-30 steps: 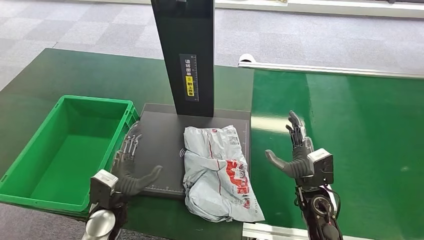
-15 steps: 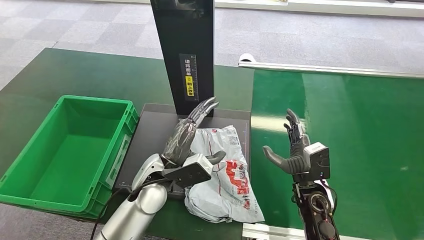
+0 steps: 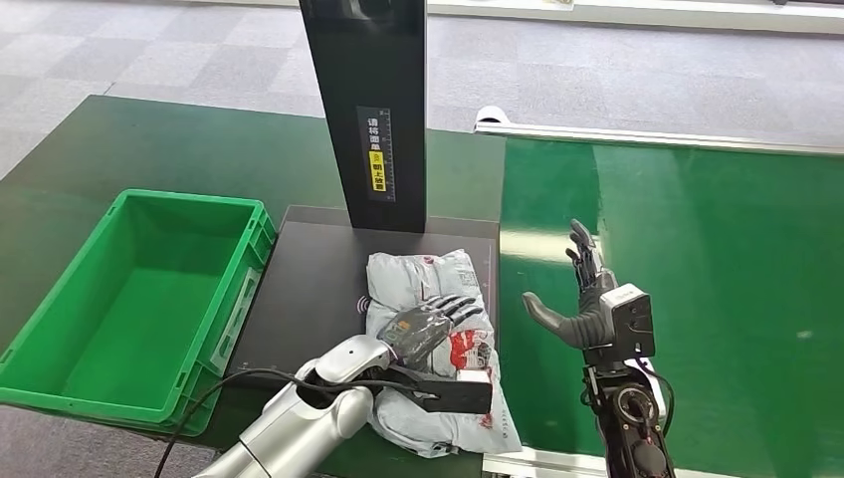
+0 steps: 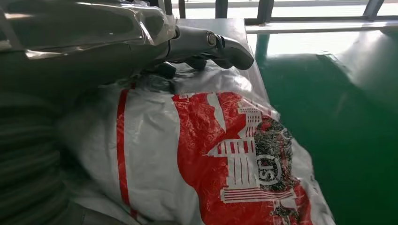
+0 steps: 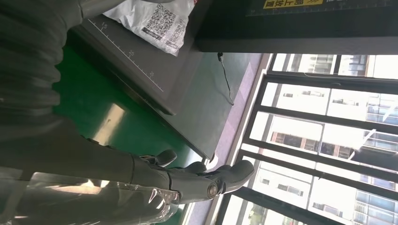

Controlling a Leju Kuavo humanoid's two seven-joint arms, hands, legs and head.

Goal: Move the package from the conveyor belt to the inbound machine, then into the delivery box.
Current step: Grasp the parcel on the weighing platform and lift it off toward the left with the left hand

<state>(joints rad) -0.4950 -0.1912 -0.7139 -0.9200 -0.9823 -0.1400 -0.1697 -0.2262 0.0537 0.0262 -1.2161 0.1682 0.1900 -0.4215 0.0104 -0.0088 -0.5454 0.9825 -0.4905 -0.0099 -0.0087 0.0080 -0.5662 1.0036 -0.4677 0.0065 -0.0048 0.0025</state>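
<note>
Head view, centre of frame: the package [image 3: 438, 344], a crumpled grey-white mailer with red print, lay on the black platform of the inbound machine [image 3: 309, 289], its lower end overhanging the platform's near edge. The machine's black column [image 3: 366, 100] rose from the platform's far edge, up the middle of the frame, with a small yellow label on its front.

My left hand [image 3: 430, 321] lay palm-down on top of the package, just below frame centre, my fingers [image 3: 453, 305] spread across the bag's upper surface. In the left wrist view my fingers [image 4: 225, 44] arched over the bag's white upper fold, with the red printed panel directly below it. I could not tell whether my left fingers had actually clenched on the plastic or merely rested on it.

My right hand [image 3: 587, 299] was raised over the green conveyor belt [image 3: 717, 259], right of centre, released: fingers apart and upright, thumb out toward the package, holding nothing, clear of the bag.

The green delivery box [image 3: 244, 289] sat at the left of the frame on the dark green tabletop [image 3: 179, 149], just beside the machine's platform.
</note>
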